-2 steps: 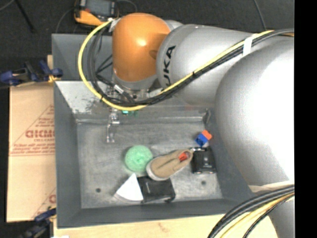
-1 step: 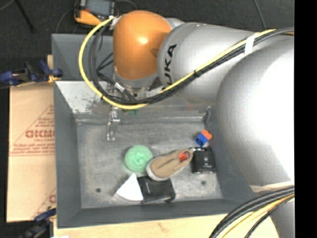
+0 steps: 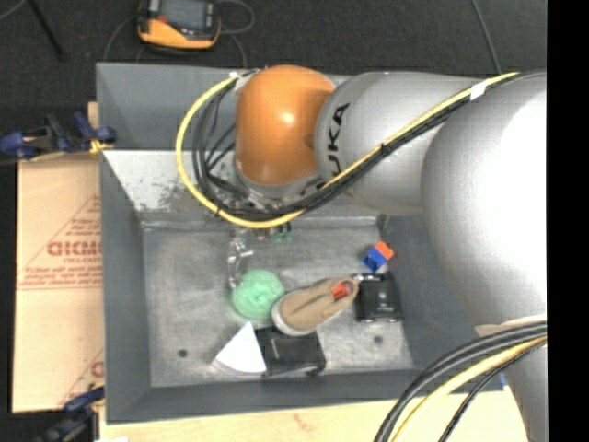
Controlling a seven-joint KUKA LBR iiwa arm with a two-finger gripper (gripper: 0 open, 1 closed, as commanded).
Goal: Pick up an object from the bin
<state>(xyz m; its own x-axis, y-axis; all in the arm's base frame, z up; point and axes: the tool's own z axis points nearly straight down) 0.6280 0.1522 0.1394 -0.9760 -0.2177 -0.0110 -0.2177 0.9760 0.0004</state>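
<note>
Start at the near wall of the bin point(image 3: 124, 339). There the white triangular piece point(image 3: 241, 352) touches the black flat item point(image 3: 293, 354) on its right. Just behind them lies the tan shoe-shaped item point(image 3: 313, 308). Its long axis runs from near left to far right, with a red mark at the far-right end. Its near-left end touches the green lump point(image 3: 256, 295). The lump is roundish, so you cannot read a long axis or heading from it. A black block point(image 3: 377, 300) and a blue and orange piece point(image 3: 375, 257) lie further right. The gripper point(image 3: 241, 263) stands at the green lump's far edge, below the orange cover point(image 3: 276, 127). You cannot tell whether the gripper is released or clenched.
</note>
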